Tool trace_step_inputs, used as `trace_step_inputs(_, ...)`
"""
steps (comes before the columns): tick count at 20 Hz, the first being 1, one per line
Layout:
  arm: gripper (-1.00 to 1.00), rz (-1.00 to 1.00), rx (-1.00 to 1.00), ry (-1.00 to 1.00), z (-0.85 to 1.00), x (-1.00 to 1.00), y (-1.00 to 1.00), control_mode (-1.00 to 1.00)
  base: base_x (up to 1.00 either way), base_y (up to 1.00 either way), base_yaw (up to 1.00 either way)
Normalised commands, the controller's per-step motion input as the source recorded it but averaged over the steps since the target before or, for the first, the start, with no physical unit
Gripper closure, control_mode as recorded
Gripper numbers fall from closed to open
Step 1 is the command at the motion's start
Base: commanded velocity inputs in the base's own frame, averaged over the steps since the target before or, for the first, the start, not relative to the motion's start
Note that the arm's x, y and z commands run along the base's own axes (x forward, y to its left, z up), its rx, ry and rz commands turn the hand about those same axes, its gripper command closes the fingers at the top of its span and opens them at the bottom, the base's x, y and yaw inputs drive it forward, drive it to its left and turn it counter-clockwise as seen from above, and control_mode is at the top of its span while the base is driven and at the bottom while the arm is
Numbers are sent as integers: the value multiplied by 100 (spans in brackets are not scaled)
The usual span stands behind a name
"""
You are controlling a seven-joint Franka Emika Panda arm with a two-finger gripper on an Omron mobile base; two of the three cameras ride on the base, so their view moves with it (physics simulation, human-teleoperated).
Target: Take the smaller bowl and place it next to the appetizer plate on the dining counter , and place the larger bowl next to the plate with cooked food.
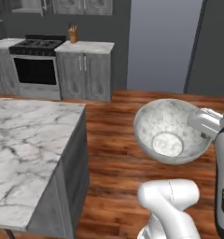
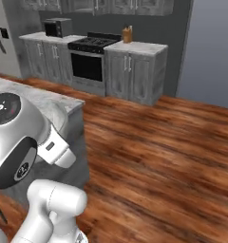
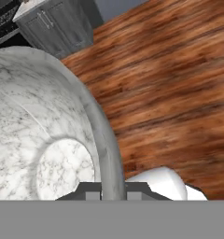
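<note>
The larger bowl, grey-white speckled stone with a pale inside, hangs tipped on its side over the wooden floor, to the right of the dining counter. Its opening faces the left base camera. My gripper is shut on the bowl's right rim. In the hand view the rim of the larger bowl runs between my two fingertips, where the gripper pinches it. A corner of the dining counter shows behind my arm. The smaller bowl, the appetizer plate and the plate with cooked food are out of view.
Wooden floor lies between the island and the back wall. A black stove, grey cabinets and a knife block line the far wall. A microwave sits left of the stove.
</note>
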Motion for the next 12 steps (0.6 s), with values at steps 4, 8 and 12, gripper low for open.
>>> trace_step_inputs(4,100,0,0,0,0,0,0,100,-100,100,-37)
trace_step_inputs(8,100,0,0,0,0,0,0,100,-100,100,-38)
trace_step_inputs(12,100,0,0,0,0,0,0,100,-100,100,-38)
